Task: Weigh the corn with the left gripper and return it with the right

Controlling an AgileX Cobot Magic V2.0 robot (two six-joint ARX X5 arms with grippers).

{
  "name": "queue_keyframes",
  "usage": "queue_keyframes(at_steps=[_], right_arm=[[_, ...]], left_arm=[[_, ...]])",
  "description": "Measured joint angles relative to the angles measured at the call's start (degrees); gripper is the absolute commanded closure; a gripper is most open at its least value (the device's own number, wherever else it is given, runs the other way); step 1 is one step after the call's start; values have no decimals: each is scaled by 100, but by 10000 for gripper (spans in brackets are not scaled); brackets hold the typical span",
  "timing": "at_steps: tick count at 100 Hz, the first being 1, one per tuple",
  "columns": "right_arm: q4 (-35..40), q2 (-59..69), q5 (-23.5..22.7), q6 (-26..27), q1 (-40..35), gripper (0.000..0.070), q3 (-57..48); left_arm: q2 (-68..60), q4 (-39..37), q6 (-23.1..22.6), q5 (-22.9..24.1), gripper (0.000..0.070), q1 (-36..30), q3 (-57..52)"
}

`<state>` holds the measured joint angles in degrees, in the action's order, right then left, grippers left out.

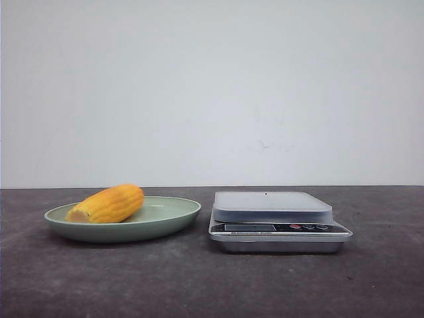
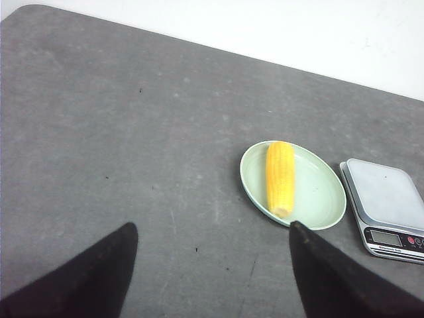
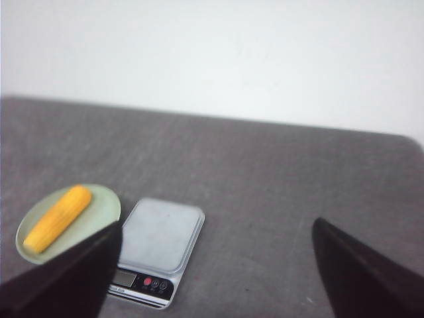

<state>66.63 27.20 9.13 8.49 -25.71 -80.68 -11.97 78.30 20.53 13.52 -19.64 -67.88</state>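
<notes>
Left end effector (image 2: 212, 265) spread wide, right end effector (image 3: 215, 265) likewise, neither in front view; corn (image 1: 107, 204) on plate (image 1: 165, 222)

Glossy plate (image 1: 173, 213), seemingly brushed-metal scale (image 1: 278, 222), matt speckled table (image 1: 199, 278).

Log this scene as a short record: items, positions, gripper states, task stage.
corn: lying on its side in the plate, untouched
plate: green, on the table, left of the scale
scale: platform bare, beside the plate without touching it
left gripper: open, above the table, short of the plate
right gripper: open, holding nothing
table: dark grey
task stage: not started; corn not yet weighed
</notes>
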Motion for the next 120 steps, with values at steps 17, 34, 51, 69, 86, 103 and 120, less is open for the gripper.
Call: queue_keyframes(at_steps=[17,34,51,69,86,103,120], right_arm=[[28,-1167,13,210,105,700,824],[46,-1681,9,256,293,689,1585],[17,-1808,4,295,387,689,1622],[48,-1808,2,295,393,689,1622],[26,-1808,-2,293,393,689,1622],[17,-1808,0,295,393,689,1622],[17,-1805,-2,295,393,689,1622]], left_arm=[[0,-76,-46,0,683,0,133],[0,-232,-188,2,690,0,142],[0,-374,-214,0,685,0,144],[0,-361,-216,0,679,0,142],[0,-361,-216,0,679,0,142],[0,-361,-216,0,679,0,142],[0,-361,-247,2,679,0,142]])
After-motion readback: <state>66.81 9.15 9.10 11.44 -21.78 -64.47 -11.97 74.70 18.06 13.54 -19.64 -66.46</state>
